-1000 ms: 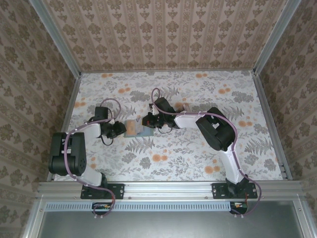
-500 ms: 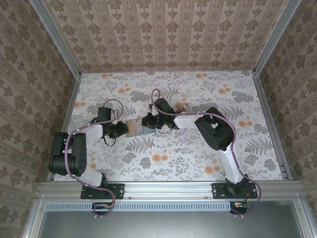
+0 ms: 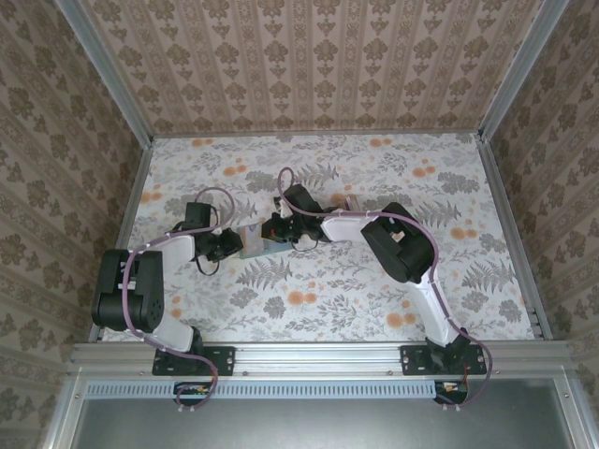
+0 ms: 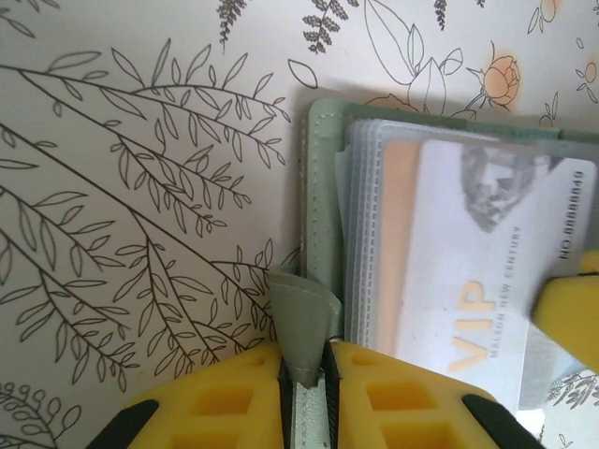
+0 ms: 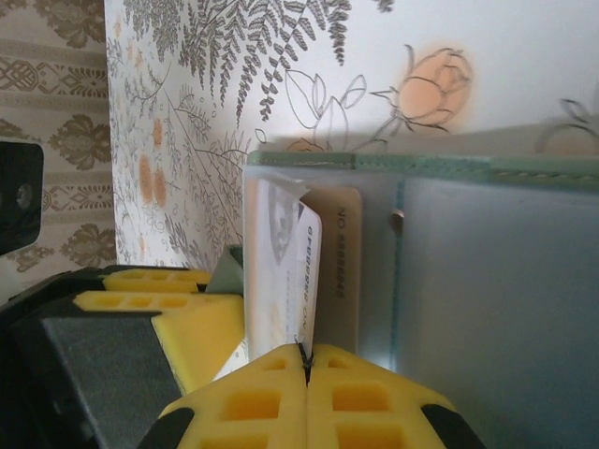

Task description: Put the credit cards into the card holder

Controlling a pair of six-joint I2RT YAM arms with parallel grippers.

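Right claw (image 5: 306,360) slid left, pinching credit card (image 5: 281,271) edge over card holder (image 4: 323,187).

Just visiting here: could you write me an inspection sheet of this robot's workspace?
Surface: floral-printed table, flat.
Job's things: sage card holder lying open; VIP credit card over its clear sleeves.
Clutter: small pale item behind the right arm, too small to tell.
Grippers: left gripper shut on the card holder's flap; right gripper shut on the credit card's edge.
Cables: purple cables loop along both arms.
Surroundings: patterned walls, metal frame.
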